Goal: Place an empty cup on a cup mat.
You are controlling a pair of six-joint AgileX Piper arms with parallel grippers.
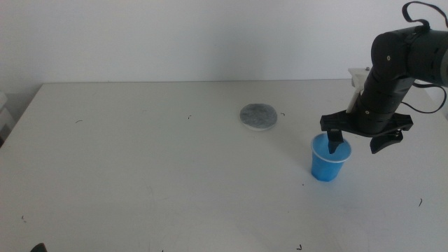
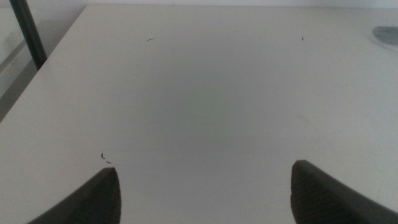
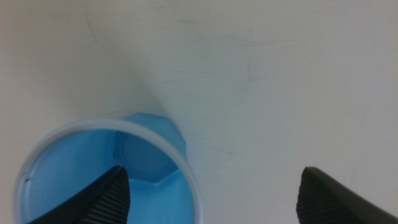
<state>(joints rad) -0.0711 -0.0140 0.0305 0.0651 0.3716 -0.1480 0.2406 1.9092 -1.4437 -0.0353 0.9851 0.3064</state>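
Note:
The blue cup (image 1: 327, 162) stands upright and empty on the white table, right of centre. The grey cup mat (image 1: 259, 115) lies flat behind it and to its left, apart from it; its edge also shows in the left wrist view (image 2: 388, 34). My right gripper (image 1: 357, 143) is open and straddles the cup's right wall, with one jaw inside the cup and the other outside. The right wrist view shows the cup's blue inside (image 3: 74, 174) with the gripper (image 3: 211, 199) over its rim. My left gripper (image 2: 205, 193) is open and empty, low over the table at the front left.
The white table (image 1: 140, 168) reaches a pale wall at the back. A dark upright bar (image 2: 28, 34) stands off the table's left edge in the left wrist view. A white part (image 1: 358, 75) sits behind the right arm.

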